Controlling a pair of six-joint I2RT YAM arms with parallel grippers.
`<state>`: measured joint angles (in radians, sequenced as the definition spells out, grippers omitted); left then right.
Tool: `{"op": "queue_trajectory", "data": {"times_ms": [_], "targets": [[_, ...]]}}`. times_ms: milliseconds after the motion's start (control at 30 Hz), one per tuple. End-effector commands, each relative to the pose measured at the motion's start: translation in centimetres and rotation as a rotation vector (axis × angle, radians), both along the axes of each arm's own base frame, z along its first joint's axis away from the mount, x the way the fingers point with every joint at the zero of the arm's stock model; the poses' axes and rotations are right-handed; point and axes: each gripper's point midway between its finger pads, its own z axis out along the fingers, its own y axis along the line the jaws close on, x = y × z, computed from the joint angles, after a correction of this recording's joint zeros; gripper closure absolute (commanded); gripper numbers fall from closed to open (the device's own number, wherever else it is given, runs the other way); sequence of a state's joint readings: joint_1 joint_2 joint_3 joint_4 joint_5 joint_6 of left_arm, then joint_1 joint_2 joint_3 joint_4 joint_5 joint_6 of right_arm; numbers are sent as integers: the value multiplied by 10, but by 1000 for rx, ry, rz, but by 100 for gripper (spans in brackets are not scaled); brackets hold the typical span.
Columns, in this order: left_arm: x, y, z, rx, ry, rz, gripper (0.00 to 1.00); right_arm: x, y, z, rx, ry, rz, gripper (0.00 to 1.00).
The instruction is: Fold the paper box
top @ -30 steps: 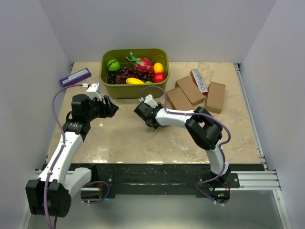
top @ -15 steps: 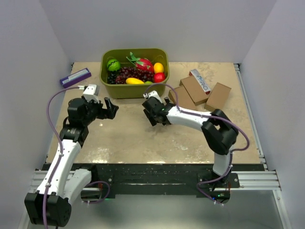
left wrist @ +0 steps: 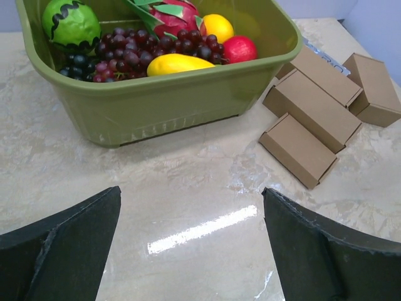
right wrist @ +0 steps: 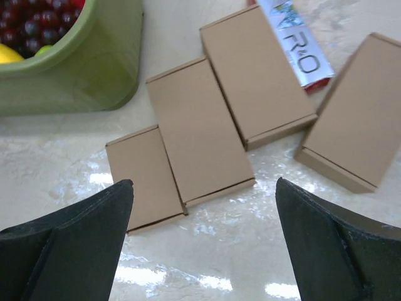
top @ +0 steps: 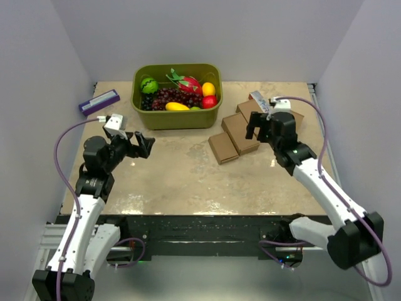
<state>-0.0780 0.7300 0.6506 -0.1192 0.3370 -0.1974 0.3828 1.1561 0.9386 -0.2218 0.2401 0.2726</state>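
On glossy beige tabletop amid pale walls, 4 paper boxes, left tool and right tool gaping, empty

Looks down on a marbled table, right gripper spread wide, black fingers filling the lower corners. Frames four brown boxes in a stepped row: smallest paper box edge to edge with a longer paper box, then a third paper box, a fourth paper box apart at right. Catches a white-and-red lettered carton between the last two, a green tub upper left.
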Motion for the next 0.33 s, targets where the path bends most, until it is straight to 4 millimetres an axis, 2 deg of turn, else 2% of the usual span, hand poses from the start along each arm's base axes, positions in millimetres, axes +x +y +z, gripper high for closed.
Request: {"op": "queue_trajectory", "data": {"times_ms": [0, 100, 233, 300], "targets": [[1, 2, 18, 8, -85, -3, 0, -12, -14, 36, 68, -131, -8, 1], [-1, -1, 19, 14, -99, -23, 0, -21, -25, 41, 53, -156, -39, 1], [-1, -4, 17, 10, -90, -39, 0, -28, -29, 47, 51, -170, -45, 1], [-2, -3, 23, -3, -101, -33, 0, -32, -30, 52, 61, -177, -51, 1]]}}
